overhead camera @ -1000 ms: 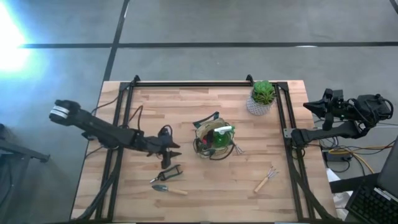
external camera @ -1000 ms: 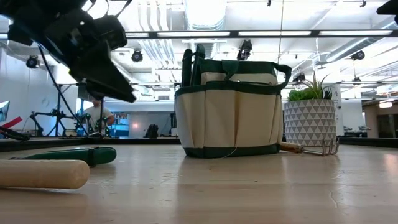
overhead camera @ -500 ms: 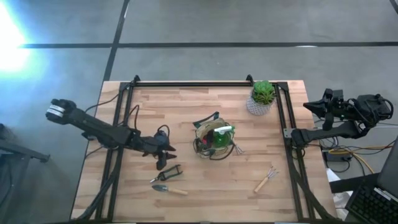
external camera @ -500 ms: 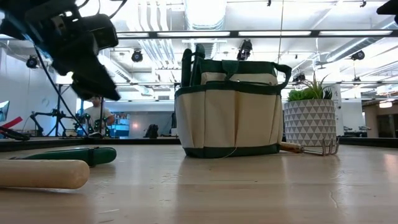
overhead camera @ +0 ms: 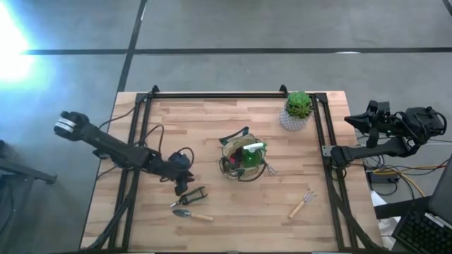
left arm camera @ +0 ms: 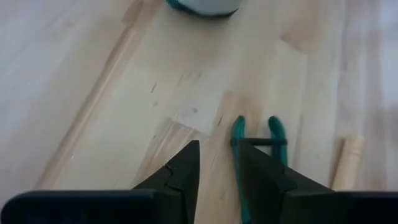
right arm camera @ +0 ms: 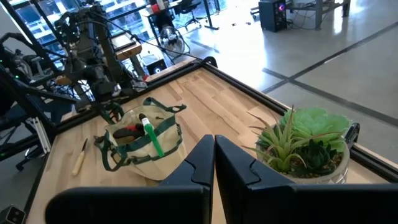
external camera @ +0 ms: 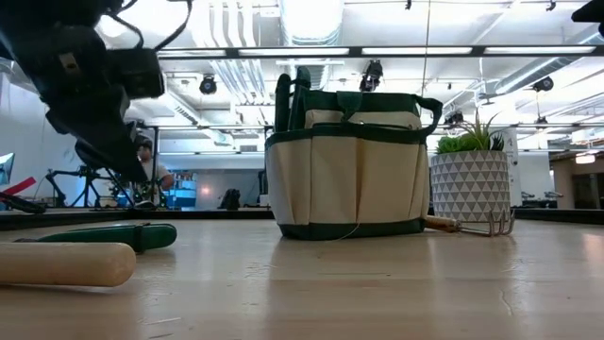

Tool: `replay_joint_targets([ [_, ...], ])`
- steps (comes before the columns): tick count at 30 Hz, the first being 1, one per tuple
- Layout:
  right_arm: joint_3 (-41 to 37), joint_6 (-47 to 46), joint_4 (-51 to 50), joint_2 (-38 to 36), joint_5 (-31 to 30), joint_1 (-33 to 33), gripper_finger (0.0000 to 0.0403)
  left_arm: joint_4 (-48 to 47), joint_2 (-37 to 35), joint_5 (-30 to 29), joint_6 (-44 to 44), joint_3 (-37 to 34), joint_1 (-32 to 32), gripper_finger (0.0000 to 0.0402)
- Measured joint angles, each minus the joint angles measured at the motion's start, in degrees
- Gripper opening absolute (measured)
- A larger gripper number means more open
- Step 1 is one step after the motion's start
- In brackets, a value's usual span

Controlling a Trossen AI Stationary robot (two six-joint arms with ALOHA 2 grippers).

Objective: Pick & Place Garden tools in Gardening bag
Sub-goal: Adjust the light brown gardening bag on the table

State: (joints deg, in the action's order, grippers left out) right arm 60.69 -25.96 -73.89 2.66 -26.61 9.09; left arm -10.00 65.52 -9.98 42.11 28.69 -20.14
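**Left arm dropped onto the pruners, jaws narrowing**

While your right arm stayed parked off the table's right edge with its fingers pressed flat together and nothing in them, the left gripper was the one that moved. A second earlier it hung higher, closer to the gardening bag; by this moment it had swung toward the front-left of the table and come down right over the green-handled pruners — and its jaws had gone from partly open to roughly a quarter open. From the wrist camera, one green handle sat in the gap between the fingers, but nothing was clamped yet as far as I could see.

So you looked set up for the grab, not through it. The pruners lay flat on the wood beside the wooden-handled trowel, the little fork was well apart on the right, and the bag stood mid-table — spray bottle already inside.
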Motion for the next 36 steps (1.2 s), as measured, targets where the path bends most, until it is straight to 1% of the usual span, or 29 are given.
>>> replay_joint_targets([
  [3,0.0,0.0,0.0,0.0,0.0,0.0,0.0008,0.0,2.2,1.1,1.7,0.0,0.0,0.0106],
  [7,0.0,0.0,0.0,0.0,0.0,0.0,0.0008,0.1,4.6,4.9,4.7,0.0,0.0,0.0106],
  [12,0.0,0.0,0.0,0.0,0.0,0.0,0.0008,0.7,6.3,6.0,6.3,0.0,0.0,0.0106],
  [15,0.0,0.0,0.0,0.0,0.0,0.0,0.0008,2.3,6.5,5.5,5.0,0.6,0.1,0.0106],
  [19,0.0,0.0,0.0,0.0,0.0,0.0,0.0008,5.8,6.6,4.7,0.8,1.7,0.1,0.0106],
  [22,0.0,0.0,0.0,0.0,0.0,0.0,0.0008,5.9,7.3,4.9,-1.0,2.3,0.1,0.0106],
  [27,0.0,0.0,0.0,0.0,0.0,0.0,0.0008,5.7,8.0,7.4,-1.0,2.5,0.1,0.0106],
  [36,0.0,0.0,0.0,0.0,0.0,0.0,0.0008,5.7,9.0,7.4,-1.3,3.2,0.2,0.0106],
])
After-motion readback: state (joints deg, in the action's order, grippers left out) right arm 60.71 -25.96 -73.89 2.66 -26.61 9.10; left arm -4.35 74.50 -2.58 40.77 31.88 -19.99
